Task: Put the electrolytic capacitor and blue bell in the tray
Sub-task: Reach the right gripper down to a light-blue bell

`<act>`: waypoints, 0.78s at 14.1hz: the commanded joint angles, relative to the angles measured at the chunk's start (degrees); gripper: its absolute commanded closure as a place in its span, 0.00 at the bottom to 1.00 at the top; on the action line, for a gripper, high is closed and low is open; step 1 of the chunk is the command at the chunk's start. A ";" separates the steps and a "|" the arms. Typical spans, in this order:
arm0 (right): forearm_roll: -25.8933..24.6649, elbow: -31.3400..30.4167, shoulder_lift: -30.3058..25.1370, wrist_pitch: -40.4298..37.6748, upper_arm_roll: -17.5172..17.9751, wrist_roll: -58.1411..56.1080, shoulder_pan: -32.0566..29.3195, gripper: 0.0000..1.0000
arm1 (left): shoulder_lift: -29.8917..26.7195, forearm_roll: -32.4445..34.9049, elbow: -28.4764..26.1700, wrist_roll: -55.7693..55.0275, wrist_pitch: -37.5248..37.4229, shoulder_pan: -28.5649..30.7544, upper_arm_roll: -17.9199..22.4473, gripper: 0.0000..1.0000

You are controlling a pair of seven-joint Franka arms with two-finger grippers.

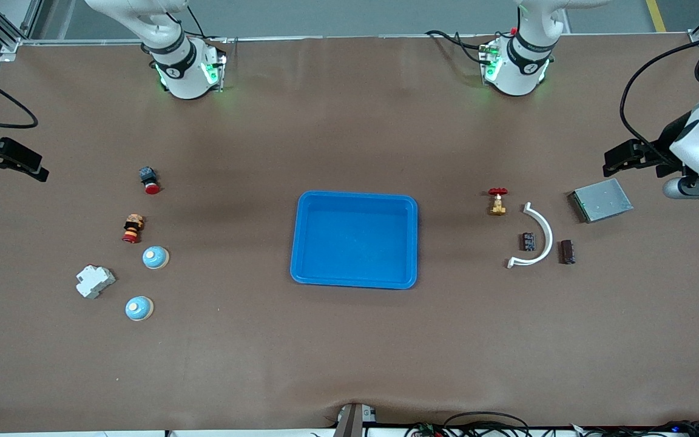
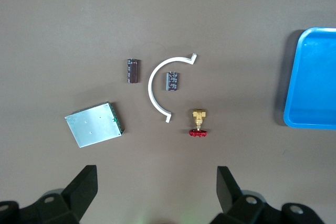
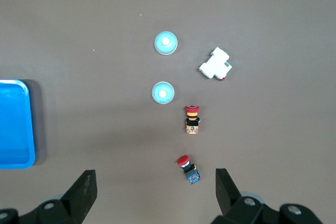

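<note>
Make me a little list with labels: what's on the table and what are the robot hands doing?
tray: blue tray, mid-table, nothing in it
bells: two blue bells, toward the right arm's end
capacitors: two dark capacitors, toward the left arm's end, one inside a white curved piece
left end effector: open, over the table, waiting
right end effector: open, over the table
done: nothing placed yet

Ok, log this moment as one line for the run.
stage: start | tray: empty | blue bells: on table | capacitors: on table | left gripper: open | right gripper: open
</note>
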 commanded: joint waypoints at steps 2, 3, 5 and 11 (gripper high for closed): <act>-0.91 0.02 -0.21 -0.01 0.03 1.18 0.38 0.00 | 0.25 -0.07 0.76 0.41 -0.96 -0.03 -0.01 0.00; -0.91 0.02 -0.21 -0.01 0.03 1.18 0.38 0.00 | 0.25 -0.07 0.76 0.06 -0.87 -0.03 -0.01 0.00; -1.00 0.10 -0.30 -0.28 0.03 1.18 0.47 0.00 | 0.25 -0.07 0.76 0.06 -0.96 0.14 -0.01 0.00; -0.91 -0.25 -0.30 -0.01 0.03 1.27 0.56 0.00 | 0.34 -0.15 1.99 -0.11 -0.96 0.14 0.25 0.00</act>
